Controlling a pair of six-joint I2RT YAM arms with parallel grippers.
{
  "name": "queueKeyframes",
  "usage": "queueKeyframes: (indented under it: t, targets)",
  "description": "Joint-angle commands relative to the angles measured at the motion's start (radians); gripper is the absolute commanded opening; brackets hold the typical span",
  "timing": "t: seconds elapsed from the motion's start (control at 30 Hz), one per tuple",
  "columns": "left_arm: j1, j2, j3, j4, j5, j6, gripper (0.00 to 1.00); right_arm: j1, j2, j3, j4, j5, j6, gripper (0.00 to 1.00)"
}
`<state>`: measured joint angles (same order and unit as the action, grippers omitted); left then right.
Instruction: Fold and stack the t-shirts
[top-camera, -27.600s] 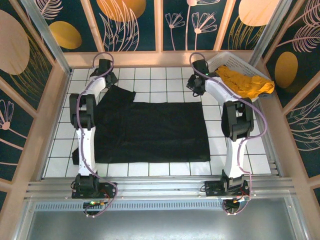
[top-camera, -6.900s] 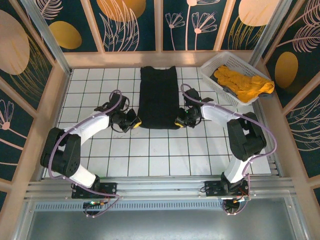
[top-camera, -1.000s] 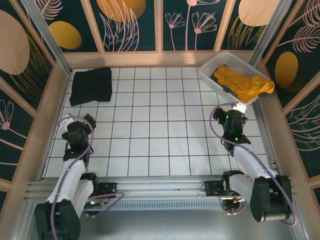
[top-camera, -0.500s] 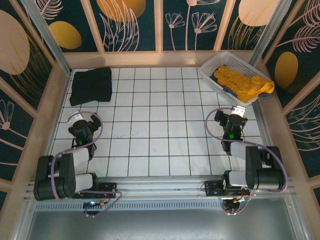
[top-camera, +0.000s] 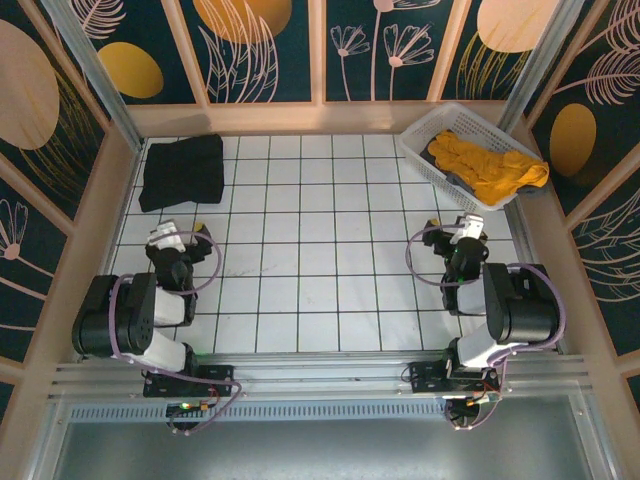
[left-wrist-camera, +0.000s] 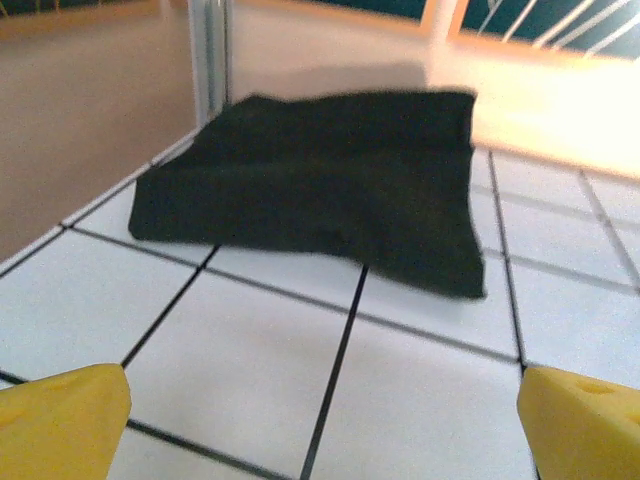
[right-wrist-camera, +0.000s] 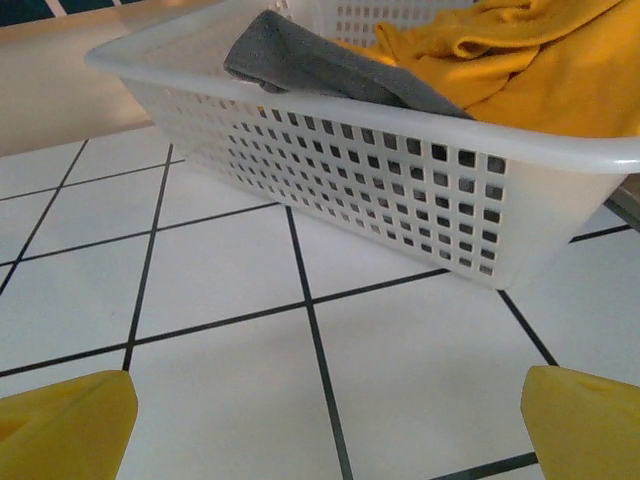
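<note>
The black t-shirt (top-camera: 182, 170) lies folded into a thick square at the table's far left corner. In the left wrist view the black t-shirt (left-wrist-camera: 325, 195) sits a tile ahead of my open left gripper (left-wrist-camera: 320, 440), whose yellow fingertips (left-wrist-camera: 62, 420) stand wide apart with bare tile between them. The mustard-orange t-shirt (top-camera: 490, 165) lies crumpled in the white lattice basket (top-camera: 424, 160). My right gripper (right-wrist-camera: 322, 440) is open, facing the basket wall (right-wrist-camera: 380, 180) about a tile away, with the mustard-orange t-shirt (right-wrist-camera: 520, 70) above the rim. Seen from above, the left gripper (top-camera: 183, 238) and right gripper (top-camera: 462, 232) hover low over the tiles.
A grey cloth (right-wrist-camera: 320, 65) hangs over the basket's near rim beside the orange shirt. Both arms are folded back close to their bases at the near edge. Wooden walls border the white tiled table (top-camera: 320, 250) on the left, far and right sides.
Both arms have shifted while staying folded near their bases over the last second. The left gripper has shifted right and farther. The folded black shirt has stayed in its corner.
</note>
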<state>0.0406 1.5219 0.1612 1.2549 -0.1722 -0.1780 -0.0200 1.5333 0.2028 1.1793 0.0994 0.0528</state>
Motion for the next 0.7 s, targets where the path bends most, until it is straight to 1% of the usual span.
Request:
queueKeyframes:
  t: [0.0, 0.03, 0.07, 0.3, 0.37, 0.43, 0.67]
  targets:
    - [-0.024, 0.007, 0.046, 0.08, -0.023, 0.039, 0.99, -0.007, 0.005, 0.023, 0.085, -0.033, -0.014, 0.99]
    - [-0.024, -0.01, 0.054, 0.039, -0.023, 0.04, 0.99, -0.006, 0.004, 0.025, 0.079, -0.032, -0.014, 0.99]
    - [-0.024, 0.0, 0.051, 0.064, -0.024, 0.042, 0.99, -0.007, 0.006, 0.023, 0.084, -0.032, -0.015, 0.99]
    - [-0.024, -0.011, 0.042, 0.069, -0.012, 0.046, 0.99, -0.005, 0.005, 0.02, 0.088, -0.029, -0.016, 0.99]
    - [-0.024, -0.01, 0.052, 0.051, 0.03, 0.062, 0.99, -0.004, 0.005, 0.021, 0.088, -0.029, -0.017, 0.99]
    - [-0.024, -0.006, 0.079, 0.003, 0.119, 0.1, 0.99, -0.004, 0.005, 0.021, 0.088, -0.03, -0.017, 0.99]
    - [-0.024, -0.006, 0.079, 0.004, 0.126, 0.1, 0.99, -0.003, 0.005, 0.021, 0.087, -0.029, -0.015, 0.99]
